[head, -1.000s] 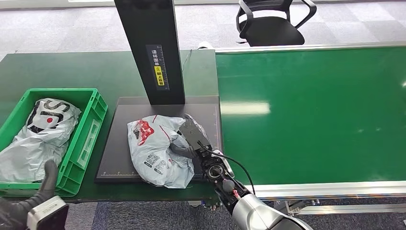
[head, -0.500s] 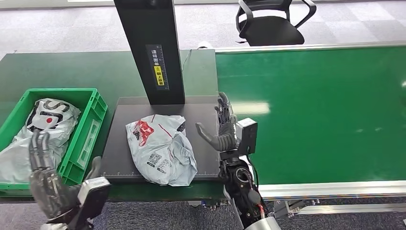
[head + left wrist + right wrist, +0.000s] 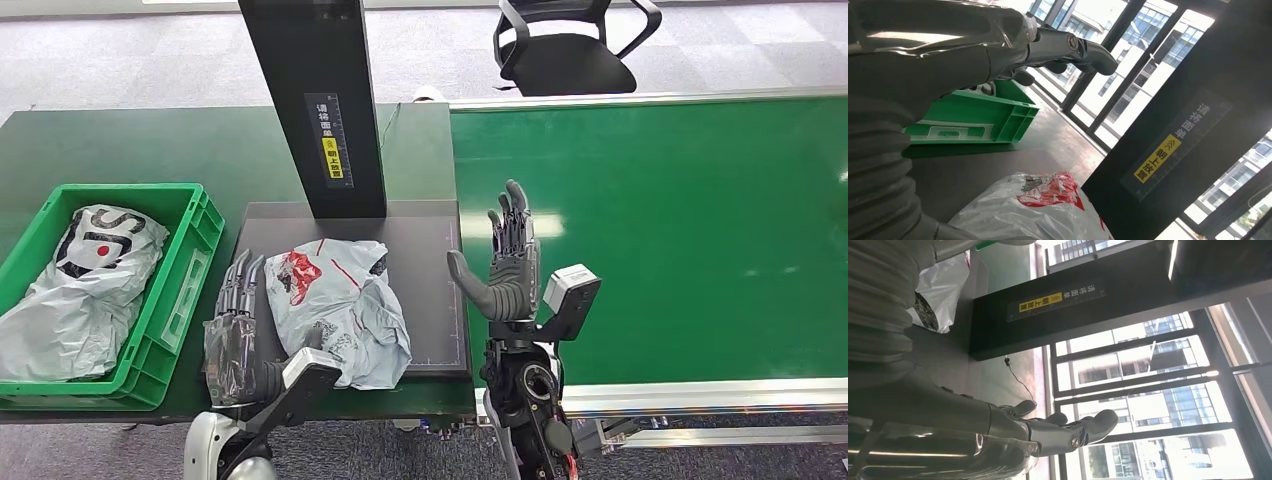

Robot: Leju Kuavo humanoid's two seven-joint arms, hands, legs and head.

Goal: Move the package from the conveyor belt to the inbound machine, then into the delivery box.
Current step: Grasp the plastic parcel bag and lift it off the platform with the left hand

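Head view, dark scanner plate [image 3: 430, 262] on green table [image 3: 150, 145], grey carpet [image 3: 120, 60], office chair [image 3: 570, 45]

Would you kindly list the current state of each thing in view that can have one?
Package: lying flat on the machine's black plate, unheld.
Crate: holds another bag, not full.
Left hand: open, beside the package, between it and the crate.
Right hand: open, raised, fingers apart.
Belt: bare.
Chair: unoccupied.

I saw the black column [image 3: 318, 100] blocking the far side of the package [image 3: 338, 310], the green box [image 3: 180, 270] walling its left, and open belt [image 3: 680, 230] on its right.
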